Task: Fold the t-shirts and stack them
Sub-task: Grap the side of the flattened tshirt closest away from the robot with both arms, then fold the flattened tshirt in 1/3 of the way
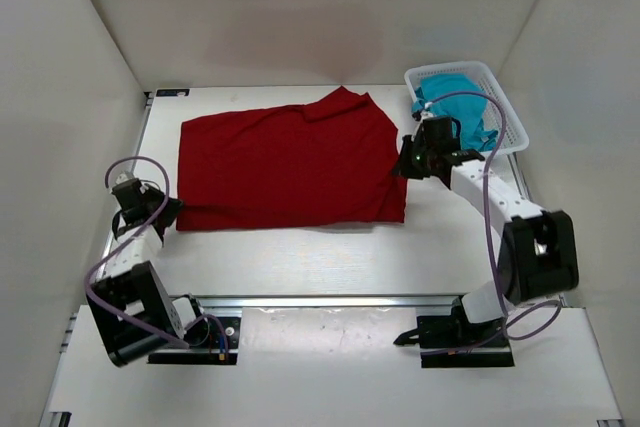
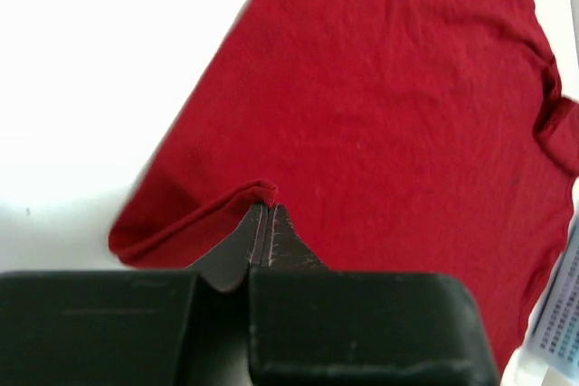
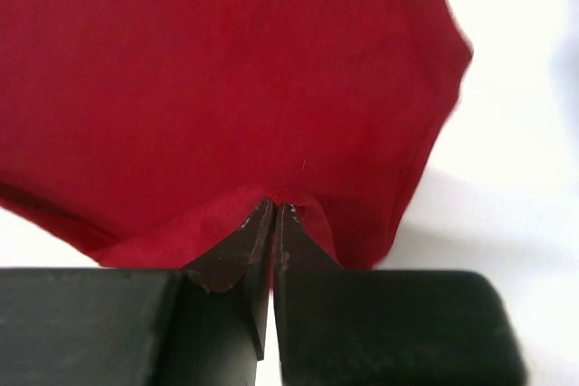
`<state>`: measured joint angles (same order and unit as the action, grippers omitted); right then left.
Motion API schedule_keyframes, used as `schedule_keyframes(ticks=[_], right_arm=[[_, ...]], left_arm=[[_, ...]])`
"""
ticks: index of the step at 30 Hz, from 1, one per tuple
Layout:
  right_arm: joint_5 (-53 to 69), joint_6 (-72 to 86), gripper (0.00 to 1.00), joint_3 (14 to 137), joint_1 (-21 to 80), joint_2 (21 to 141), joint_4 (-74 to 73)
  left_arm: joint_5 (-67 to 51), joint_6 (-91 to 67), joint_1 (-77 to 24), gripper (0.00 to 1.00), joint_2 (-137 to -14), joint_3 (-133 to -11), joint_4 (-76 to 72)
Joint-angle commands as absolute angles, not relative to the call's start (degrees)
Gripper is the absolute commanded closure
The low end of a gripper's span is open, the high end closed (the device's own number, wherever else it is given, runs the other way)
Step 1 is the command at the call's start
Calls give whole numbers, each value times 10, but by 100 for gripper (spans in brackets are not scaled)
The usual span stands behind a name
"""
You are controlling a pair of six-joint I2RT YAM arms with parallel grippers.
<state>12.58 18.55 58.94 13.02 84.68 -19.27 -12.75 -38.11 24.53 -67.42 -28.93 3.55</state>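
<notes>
The dark red t-shirt (image 1: 290, 167) lies spread flat across the middle of the table, one sleeve folded up at its far edge. My left gripper (image 1: 172, 210) is at its near left corner. In the left wrist view that gripper (image 2: 265, 207) is shut, pinching a raised fold of the red t-shirt (image 2: 389, 106). My right gripper (image 1: 401, 167) is at the shirt's right edge. The right wrist view shows it (image 3: 275, 206) shut on a bunched bit of the red t-shirt (image 3: 226, 70). The teal t-shirt (image 1: 452, 97) lies crumpled in the basket.
A white slotted basket (image 1: 513, 129) stands at the back right corner, just behind the right arm; its edge (image 2: 556, 332) also shows in the left wrist view. White walls close in the table on the left, back and right.
</notes>
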Motion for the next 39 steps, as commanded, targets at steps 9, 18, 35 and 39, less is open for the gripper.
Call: schedule_keyframes(ticks=[9,18,35,39], right_arm=[[121,166,100,754,112,1016,-142],[92,132,100,884,108,1118,-192],[54,105,89,999,112,1200,-230],[62,113,72,971,120,1143,-226]], left_arm=[[-110,-396,262,100,-772,-338,-27],[-120,-415,265,100,-817,-367,-52],[-159,-416,249,64,-916,-424,-72],[-155,-414,272,49,-845,-400,-56]])
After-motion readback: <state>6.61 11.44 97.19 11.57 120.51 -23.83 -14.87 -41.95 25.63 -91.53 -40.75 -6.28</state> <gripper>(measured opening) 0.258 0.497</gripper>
